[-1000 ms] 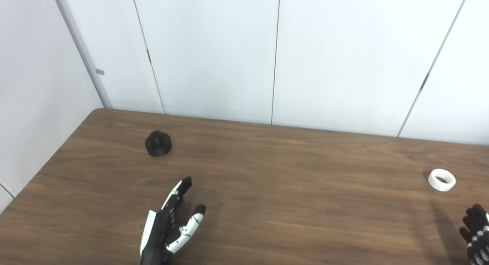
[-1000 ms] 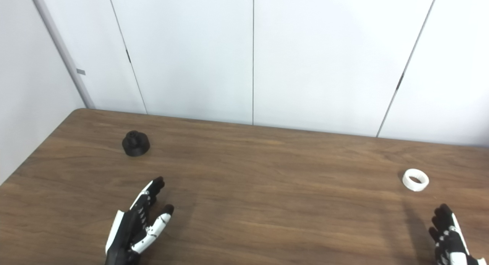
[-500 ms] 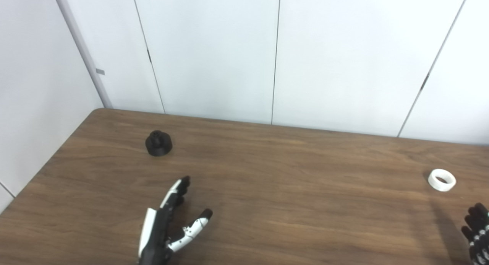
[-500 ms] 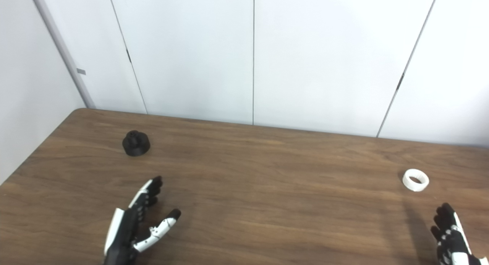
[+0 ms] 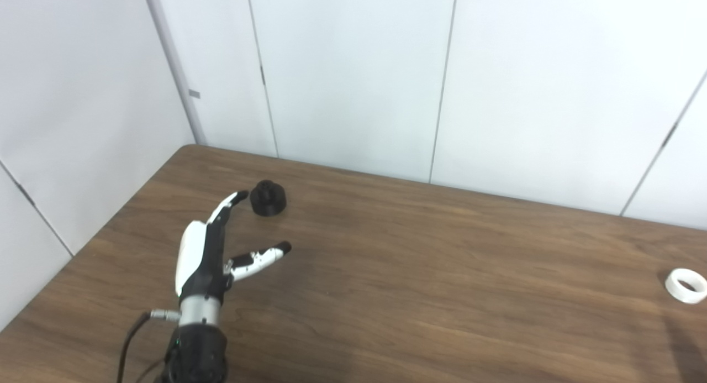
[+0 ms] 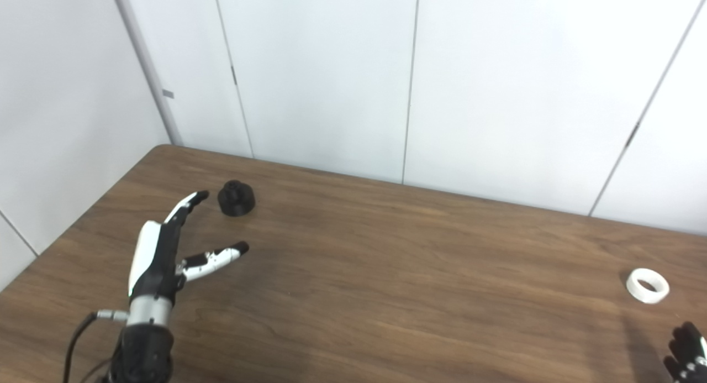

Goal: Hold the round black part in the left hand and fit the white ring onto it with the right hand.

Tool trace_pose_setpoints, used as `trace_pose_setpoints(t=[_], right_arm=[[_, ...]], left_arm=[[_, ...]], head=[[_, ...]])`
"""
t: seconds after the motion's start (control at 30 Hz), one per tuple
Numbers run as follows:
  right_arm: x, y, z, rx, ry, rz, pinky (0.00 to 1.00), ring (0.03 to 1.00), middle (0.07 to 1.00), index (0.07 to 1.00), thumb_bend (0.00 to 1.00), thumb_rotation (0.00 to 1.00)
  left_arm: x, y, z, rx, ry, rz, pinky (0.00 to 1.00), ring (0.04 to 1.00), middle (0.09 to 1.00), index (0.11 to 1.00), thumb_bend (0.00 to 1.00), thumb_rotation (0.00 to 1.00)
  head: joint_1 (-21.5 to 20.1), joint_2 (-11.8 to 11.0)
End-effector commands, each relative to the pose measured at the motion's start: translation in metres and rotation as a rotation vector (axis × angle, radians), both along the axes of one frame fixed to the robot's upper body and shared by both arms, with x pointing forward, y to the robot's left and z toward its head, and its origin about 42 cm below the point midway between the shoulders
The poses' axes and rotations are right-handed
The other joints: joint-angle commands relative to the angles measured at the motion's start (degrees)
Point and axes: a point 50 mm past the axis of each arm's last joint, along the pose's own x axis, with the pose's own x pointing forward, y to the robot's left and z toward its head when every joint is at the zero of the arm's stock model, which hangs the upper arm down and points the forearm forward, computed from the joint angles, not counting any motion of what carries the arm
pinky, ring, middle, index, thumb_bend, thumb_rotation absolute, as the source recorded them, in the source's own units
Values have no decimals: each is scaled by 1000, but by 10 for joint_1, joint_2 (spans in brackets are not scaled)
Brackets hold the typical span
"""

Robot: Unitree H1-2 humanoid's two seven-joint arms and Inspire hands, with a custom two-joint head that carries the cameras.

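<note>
So we've got the brown table (image 5: 420,272) in front of us with white wall panels (image 5: 353,79) behind it. Our left hand (image 5: 207,250) is up over the left side of the table, palm turned sideways, fingers (image 5: 225,206) stretched toward the black part and the thumb (image 5: 259,257) stuck out to the right, so it's wide open and holding nothing. The black part (image 5: 268,197) sits on the table at the far left, just past our fingertips and a touch to the right of them; whether the tips actually touch it we can't tell, but there looks to be a sliver of table between them. It's round with a smaller knob on top, standing upright. The ring (image 6: 647,285) lies flat on the table way over at the right, well apart from the black part. Our right hand (image 6: 686,350) barely pokes in at the near right corner in the right eye view, just some dark fingertips, near the ring but not touching it. It's wide open. A cable (image 5: 128,344) runs off the left wrist.
</note>
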Motion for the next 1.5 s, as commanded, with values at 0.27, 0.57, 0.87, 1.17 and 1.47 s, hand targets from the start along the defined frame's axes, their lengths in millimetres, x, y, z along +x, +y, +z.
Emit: trace_pose_setpoints(t=[0.27, 0.57, 0.87, 1.17, 1.47], right_arm=[[-20, 14, -37, 69, 114, -23, 1000, 999, 981, 1000, 464, 1000], [-22, 14, -38, 63, 118, -21, 1000, 993, 975, 1000, 462, 1000], [-24, 15, -37, 58, 126, -27, 1000, 979, 967, 1000, 477, 1000], [-25, 17, -36, 58, 122, -29, 1000, 977, 963, 1000, 483, 1000], [-26, 18, -36, 58, 114, -28, 1000, 970, 958, 1000, 480, 1000]], left_arm=[[32, 29, 28, 172, -17, 33, 920, 985, 936, 860, 879, 247], [76, 52, 27, 224, 76, 69, 998, 987, 938, 841, 913, 280], [124, 69, 26, 267, 151, 83, 1000, 976, 926, 816, 954, 314], [158, 77, 16, 251, 266, 106, 1000, 993, 943, 819, 984, 335], [177, 86, 13, 207, 344, 102, 1000, 1000, 967, 839, 1000, 337]], head=[[-3, 2], [-7, 5], [-9, 8], [-11, 10], [-16, 10]])
